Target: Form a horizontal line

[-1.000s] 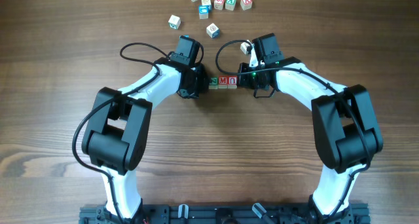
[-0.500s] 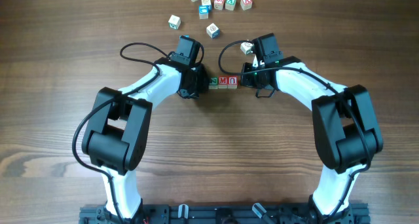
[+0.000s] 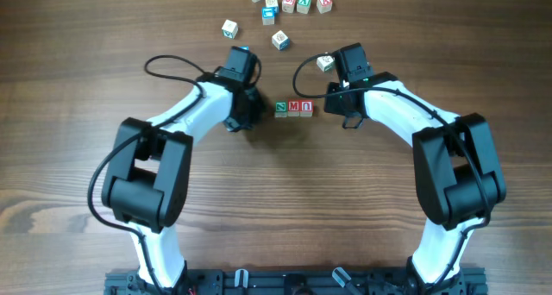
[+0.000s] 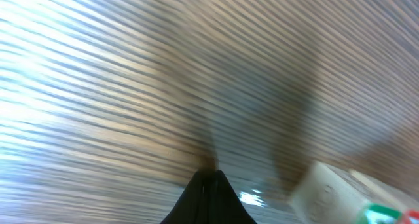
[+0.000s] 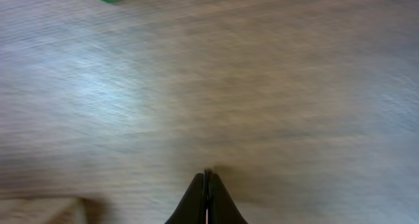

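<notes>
Overhead, my three cubes lie touching side by side in a level row on the table (image 3: 86, 53): the green N cube (image 3: 281, 109), the red M cube (image 3: 294, 109) and the red arch cube (image 3: 307, 109). My left gripper (image 3: 255, 116) sits just off the N end and my right gripper (image 3: 331, 110) just off the arch end, neither touching.

Left wrist is blurred. My jaws are pressed together on nothing, and a pale block with a green edge, probably the N, shows low right.

Right wrist is also blurred, with the jaws together and empty.

I judge the line made. What's left is backing both arms away without nudging the row.
</notes>
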Robot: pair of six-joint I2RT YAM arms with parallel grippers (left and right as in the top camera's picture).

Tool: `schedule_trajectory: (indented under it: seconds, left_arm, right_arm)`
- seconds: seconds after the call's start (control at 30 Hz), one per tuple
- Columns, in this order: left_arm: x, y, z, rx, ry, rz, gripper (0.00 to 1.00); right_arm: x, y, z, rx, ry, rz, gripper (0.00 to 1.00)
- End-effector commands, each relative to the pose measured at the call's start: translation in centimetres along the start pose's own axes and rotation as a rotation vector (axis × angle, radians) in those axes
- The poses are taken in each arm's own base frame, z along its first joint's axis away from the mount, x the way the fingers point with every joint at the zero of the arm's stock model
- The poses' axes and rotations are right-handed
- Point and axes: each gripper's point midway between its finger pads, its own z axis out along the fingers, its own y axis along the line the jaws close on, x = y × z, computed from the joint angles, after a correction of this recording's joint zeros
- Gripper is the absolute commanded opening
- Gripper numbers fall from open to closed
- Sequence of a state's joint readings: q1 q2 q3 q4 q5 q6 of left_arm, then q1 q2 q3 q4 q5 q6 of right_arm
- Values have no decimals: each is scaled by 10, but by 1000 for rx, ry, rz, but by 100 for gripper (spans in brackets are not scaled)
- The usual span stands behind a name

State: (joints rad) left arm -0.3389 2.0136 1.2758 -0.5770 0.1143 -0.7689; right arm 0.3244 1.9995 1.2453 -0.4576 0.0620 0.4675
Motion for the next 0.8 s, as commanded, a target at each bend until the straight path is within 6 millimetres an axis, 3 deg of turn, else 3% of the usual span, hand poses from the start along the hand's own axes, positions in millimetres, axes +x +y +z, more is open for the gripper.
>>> schedule_trajectory:
  seconds: [0.0,0.1,0.2,0.27,0.4,0.5,0.63,0.77]
  left_arm:
    - [0,82,17,-242,14,-62,4]
    - [-11,80,-8,-212,-18,-44,4]
    - [-22,68,-47,-153,-87,-19,4]
    - [-29,56,-86,-94,-166,2,4]
    - [-33,45,-156,-2,-304,10,4]
    - [-25,46,-212,66,-407,12,4]
    - [-8,51,-270,153,-513,14,4]
    - [13,63,-311,216,-587,16,4]
  right_arm:
    - [-22,-29,-36,119,-103,30,4]
    - [-34,-40,-75,150,-166,45,4]
    - [-44,-49,-125,168,-259,62,4]
    - [-50,-54,-170,159,-342,80,4]
    - [-49,-62,-233,124,-462,108,5]
    - [-41,-75,-285,111,-566,138,5]
    - [-26,-86,-327,78,-644,159,4]
    - [-7,-101,-357,79,-697,178,4]
